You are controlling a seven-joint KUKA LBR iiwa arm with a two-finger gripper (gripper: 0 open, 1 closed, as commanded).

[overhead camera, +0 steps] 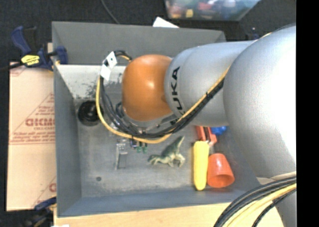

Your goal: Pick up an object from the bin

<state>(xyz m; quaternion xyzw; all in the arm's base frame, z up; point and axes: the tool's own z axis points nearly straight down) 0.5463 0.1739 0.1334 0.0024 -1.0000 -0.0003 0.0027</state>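
- The grey metal bin (67,171) takes up the middle of the frame, with its loose things lying mostly in the lower right part.
- My arm (239,86) comes in from the right edge and crosses the upper half of the bin towards centre left.
- The orange cover (144,89) on my wrist sits just above the bin's centre, with yellow and black cables looped under it.
- A long yellow piece (200,166) lies in the lower right of the bin, its long axis running up and down the frame.
- An orange cup (220,171) lies just beside the yellow piece on its right, wide end towards the bottom of the frame.
- The toy dinosaur (167,159), pale green, lies on the floor at lower centre, between my tool and the yellow piece. Its long axis runs from lower left to upper right, and a thin tapering end points to the upper right. I cannot tell whether that end is neck or tail.
- A black round thing (88,113) rests at centre left, close to the left wall.
- My gripper (120,155) hangs below the cover over bare floor, near the dinosaur's left side and apart from it. I cannot tell how far open it is, and I see nothing in it.
- A red piece (202,133) and a blue piece (218,130) show at the arm's lower edge, above the yellow piece.
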